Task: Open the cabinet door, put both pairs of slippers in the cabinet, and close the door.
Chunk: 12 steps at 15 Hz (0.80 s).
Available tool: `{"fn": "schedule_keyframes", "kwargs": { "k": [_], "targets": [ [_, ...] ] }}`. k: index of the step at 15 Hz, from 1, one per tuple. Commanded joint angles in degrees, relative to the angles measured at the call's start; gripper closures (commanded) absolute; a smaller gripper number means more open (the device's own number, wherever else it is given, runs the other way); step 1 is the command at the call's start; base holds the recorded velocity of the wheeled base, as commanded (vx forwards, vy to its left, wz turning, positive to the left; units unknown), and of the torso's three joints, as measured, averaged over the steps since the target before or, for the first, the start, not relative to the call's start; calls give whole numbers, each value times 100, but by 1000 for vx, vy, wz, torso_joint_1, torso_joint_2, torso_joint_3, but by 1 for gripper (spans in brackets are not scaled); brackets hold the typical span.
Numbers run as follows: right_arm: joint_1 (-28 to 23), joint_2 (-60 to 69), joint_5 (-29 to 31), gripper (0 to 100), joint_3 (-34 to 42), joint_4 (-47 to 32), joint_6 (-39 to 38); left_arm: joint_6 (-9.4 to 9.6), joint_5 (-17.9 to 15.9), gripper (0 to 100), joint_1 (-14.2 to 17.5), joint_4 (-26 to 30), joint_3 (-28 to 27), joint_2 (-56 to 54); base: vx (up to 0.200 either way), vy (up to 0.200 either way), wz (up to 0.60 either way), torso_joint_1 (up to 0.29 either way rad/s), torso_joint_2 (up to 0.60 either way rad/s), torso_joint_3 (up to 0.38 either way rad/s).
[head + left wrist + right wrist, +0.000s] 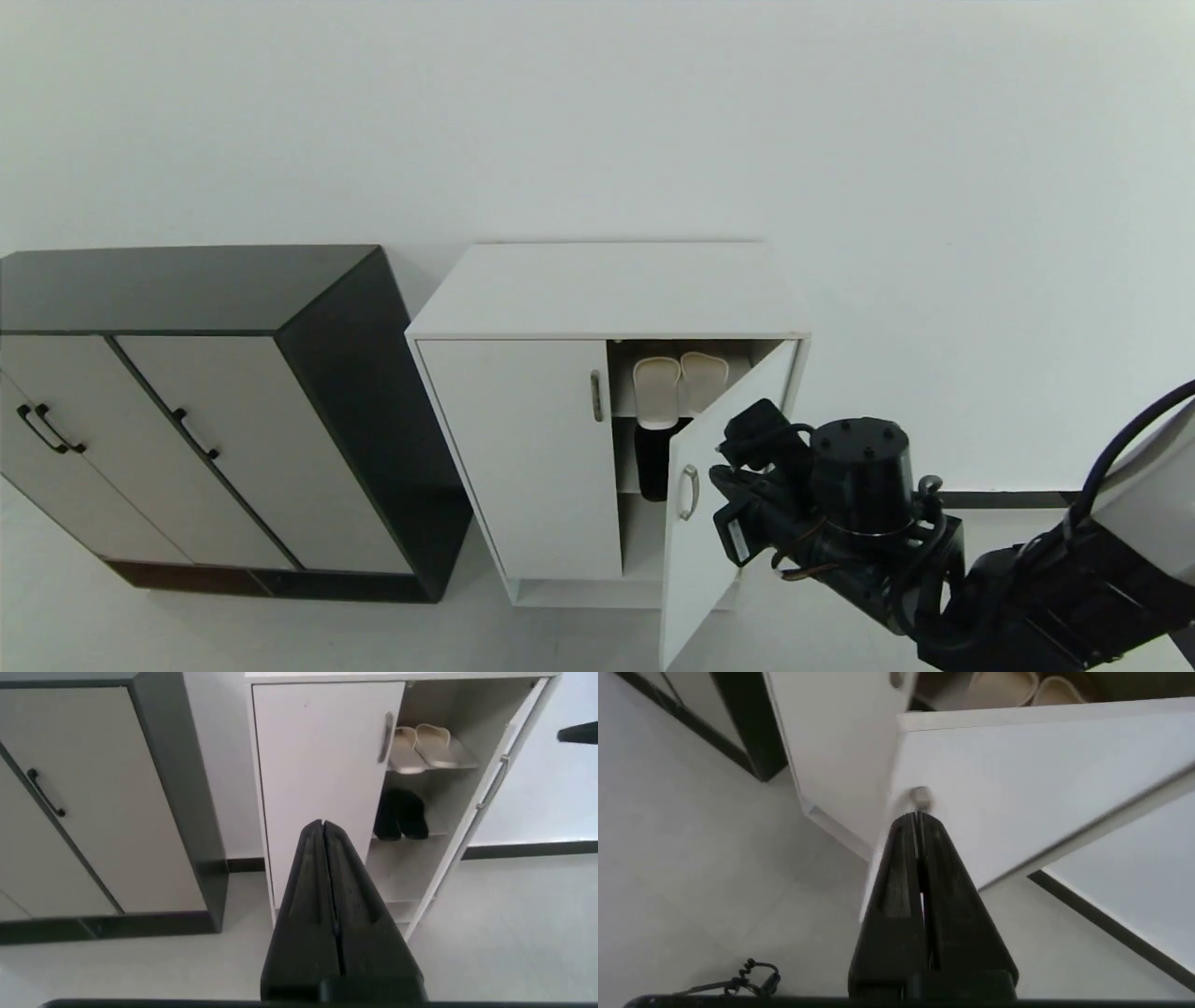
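Right hand (pixel 920 823) closed, near metal handle (pixel 920 794) on smooth white door (pixel 1046 784) | left hand (pixel 323 829) closed

Two cabinets are standing here: a white cabinet (pixel 607 289) and a black cabinet (pixel 364 401). Two pairs are sitting inside the white cabinet: cream slippers (pixel 680 385) and black slippers (pixel 651 462).

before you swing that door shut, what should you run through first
1. Light slippers on the top shelf: ok.
2. Black slippers on the shelf below: ok.
3. Both pairs tucked far enough back to clear the closing door: cannot tell.
4. Right door closed: not ok, it stands partly open.
5. Right gripper on the door's outer side near the handle, fingers shut, placed to push: ok.
6. Left gripper back from the cabinet, out of the door's swing: ok.
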<state>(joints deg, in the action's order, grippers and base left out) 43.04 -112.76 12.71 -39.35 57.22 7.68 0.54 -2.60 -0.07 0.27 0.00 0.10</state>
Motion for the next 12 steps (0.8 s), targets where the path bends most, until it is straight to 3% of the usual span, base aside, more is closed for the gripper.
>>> {"fn": "schedule_keyframes", "kwargs": {
  "k": [1, 5, 12],
  "targets": [
    [-95, 237, -120, 100, 138, -53, 5, -1, -4, 100, -1, 0, 0, -1, 200, 0, 0, -7, -2, 12],
    [-95, -106, -129, 100, 129, -27, 5, -1, 5, 100, -1, 0, 0, -1, 200, 0, 0, 8, 5, 5],
    [-59, -396, -138, 100, 112, -9, 32, -1, 5, 100, -1, 0, 0, -1, 0, 0, 0, 0, 0, 0]
  ]
}}
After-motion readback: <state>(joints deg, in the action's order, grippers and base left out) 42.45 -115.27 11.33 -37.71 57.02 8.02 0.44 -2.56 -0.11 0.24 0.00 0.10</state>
